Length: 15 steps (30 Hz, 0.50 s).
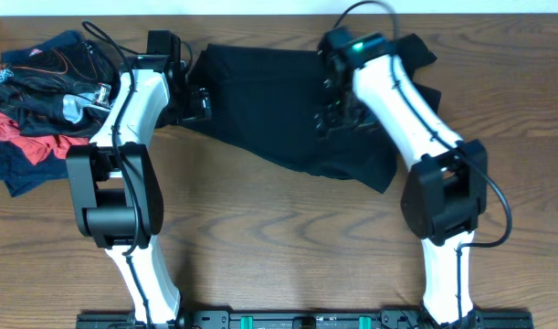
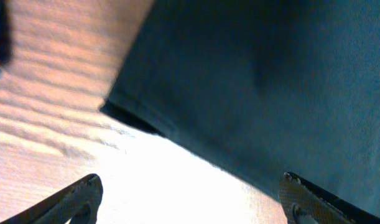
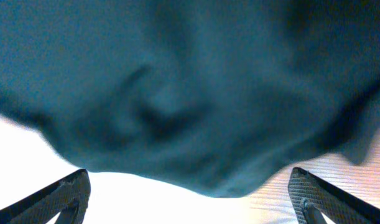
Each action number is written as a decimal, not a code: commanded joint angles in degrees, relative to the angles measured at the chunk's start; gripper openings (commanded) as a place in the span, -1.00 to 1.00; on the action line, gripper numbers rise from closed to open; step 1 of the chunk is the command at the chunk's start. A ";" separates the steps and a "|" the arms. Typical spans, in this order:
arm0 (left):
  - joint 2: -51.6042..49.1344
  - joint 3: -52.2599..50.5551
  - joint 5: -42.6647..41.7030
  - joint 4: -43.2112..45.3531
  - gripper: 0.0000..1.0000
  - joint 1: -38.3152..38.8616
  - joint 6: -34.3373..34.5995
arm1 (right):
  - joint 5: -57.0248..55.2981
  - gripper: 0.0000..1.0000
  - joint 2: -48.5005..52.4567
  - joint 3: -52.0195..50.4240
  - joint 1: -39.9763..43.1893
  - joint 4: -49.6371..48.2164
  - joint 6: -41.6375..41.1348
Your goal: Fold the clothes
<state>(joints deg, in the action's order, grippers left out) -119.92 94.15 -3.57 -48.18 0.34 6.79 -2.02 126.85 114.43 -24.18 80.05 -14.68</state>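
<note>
Overhead, I see the black T-shirt (image 1: pixel 279 119) lying rumpled across the far middle of the table (image 1: pixel 288 238). A pile of other clothes (image 1: pixel 32 110) sits at the far left. My left end effector (image 2: pixel 193 202) is at the shirt's left edge, fingers apart, gripping nothing. My right end effector (image 3: pixel 190 196) is over the cloth, fingers also apart.

Black T-shirt (image 1: pixel 260 100) lies rumpled on wooden table (image 1: pixel 288 247); clothes pile (image 1: pixel 32 110) at left.

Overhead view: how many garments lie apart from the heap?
1: the black T-shirt, spread at top centre. The heap at far left holds several more, overlapping, so some may be hidden.
</note>
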 commanded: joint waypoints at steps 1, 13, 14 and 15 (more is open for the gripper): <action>-0.33 -0.02 -1.60 -0.44 0.82 0.33 -1.18 | 3.54 0.99 -0.59 -0.94 -1.90 0.17 -1.46; -0.33 -0.02 -1.60 0.26 0.75 0.33 -2.08 | 5.79 0.57 -0.76 -1.36 -10.05 7.50 -3.67; -0.33 -0.02 -1.60 0.24 0.75 0.33 -2.08 | 4.72 0.57 -1.09 -1.84 -10.80 7.63 -3.98; -0.33 -0.02 -1.57 0.26 0.75 0.33 -2.10 | 4.37 0.57 -1.57 -2.49 -11.32 7.54 -3.96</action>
<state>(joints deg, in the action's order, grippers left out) -119.92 94.15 -4.58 -47.79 0.71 5.72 4.62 126.78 113.32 -33.63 87.42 -16.82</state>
